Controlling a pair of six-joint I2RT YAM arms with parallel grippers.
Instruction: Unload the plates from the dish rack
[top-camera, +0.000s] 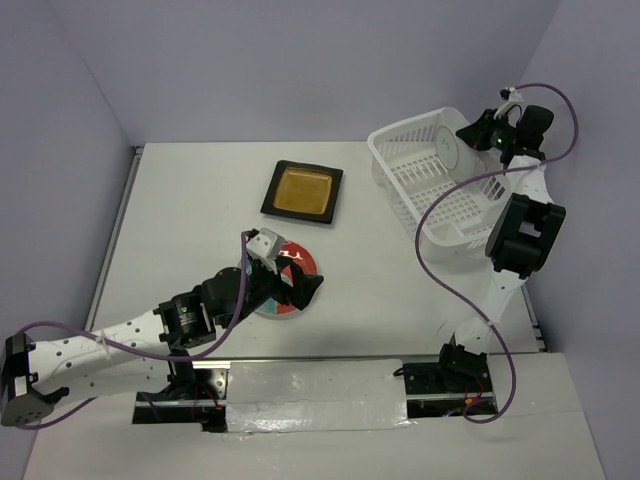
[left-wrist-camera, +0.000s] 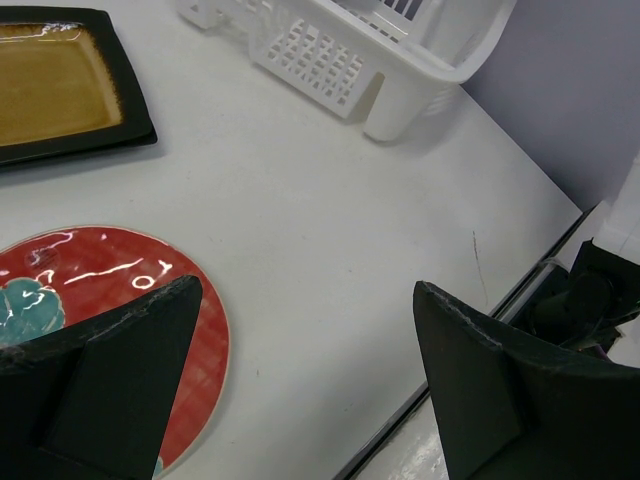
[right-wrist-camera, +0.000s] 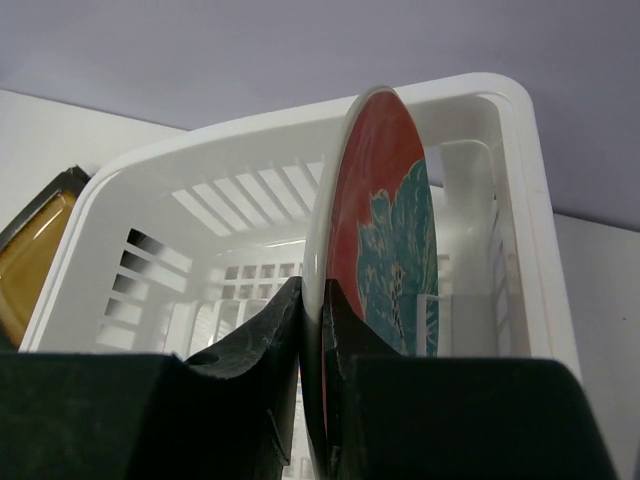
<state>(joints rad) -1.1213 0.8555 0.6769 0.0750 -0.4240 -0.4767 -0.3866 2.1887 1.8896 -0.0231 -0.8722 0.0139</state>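
Note:
The white dish rack (top-camera: 400, 170) stands at the back right. A round plate with a white underside stands on edge in it (top-camera: 447, 150); in the right wrist view its red and teal face shows (right-wrist-camera: 385, 230). My right gripper (right-wrist-camera: 318, 300) is shut on that plate's rim at the rack's far end (top-camera: 478, 137). A second round red plate (top-camera: 300, 265) lies flat near the table's front, also in the left wrist view (left-wrist-camera: 110, 275). My left gripper (left-wrist-camera: 310, 295) is open and empty high above it. The amber square plate (top-camera: 303, 191) lies flat at centre back. The teal square plate is out of view.
The table's right edge runs close by the rack (left-wrist-camera: 400, 60). The right arm's cable (top-camera: 440, 270) loops over the table beside the rack. The table's front edge (left-wrist-camera: 480, 310) is nearer me than my left gripper.

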